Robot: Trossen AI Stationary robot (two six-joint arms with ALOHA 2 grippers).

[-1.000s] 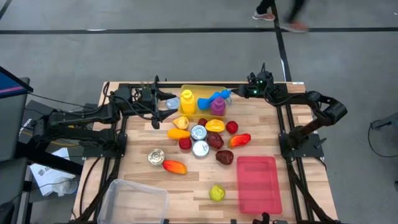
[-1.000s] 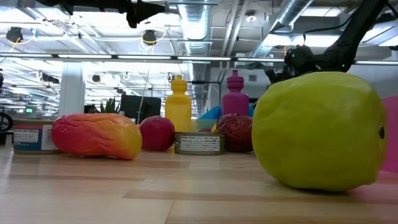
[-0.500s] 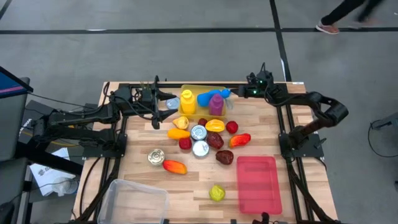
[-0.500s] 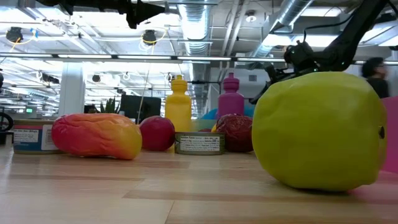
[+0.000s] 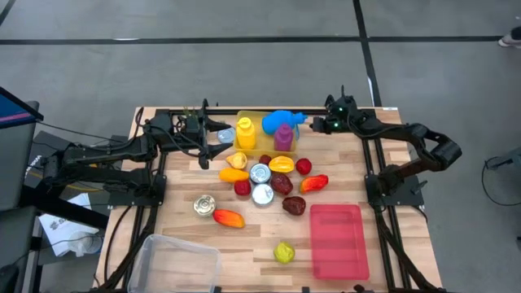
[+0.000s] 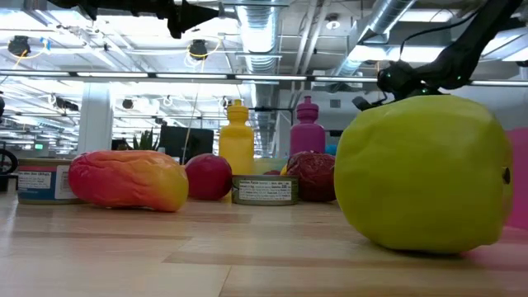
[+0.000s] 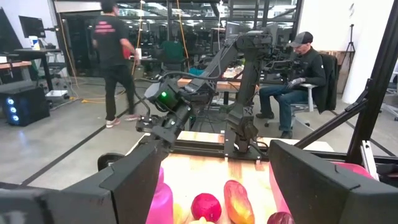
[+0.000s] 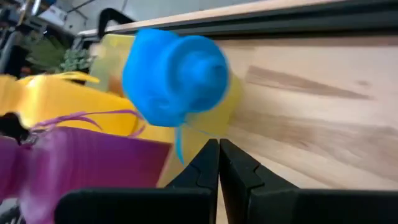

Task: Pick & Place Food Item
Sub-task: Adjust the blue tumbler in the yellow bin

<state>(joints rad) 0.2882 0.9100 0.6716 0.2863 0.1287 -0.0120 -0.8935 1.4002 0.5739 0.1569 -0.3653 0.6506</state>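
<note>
3 bottles are at the table's back: right gripper [image 5: 316,124] closed beside the blue bottle [image 5: 279,123], left gripper [image 5: 213,143] spread open.

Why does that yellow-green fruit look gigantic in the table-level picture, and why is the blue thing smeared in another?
In the low view the yellow-green fruit lies right by the lens, so it dwarfs the bottles behind it; the high view shows it small. In the right wrist view the blue bottle is blurred, and so is the wooden table beside it.
</note>
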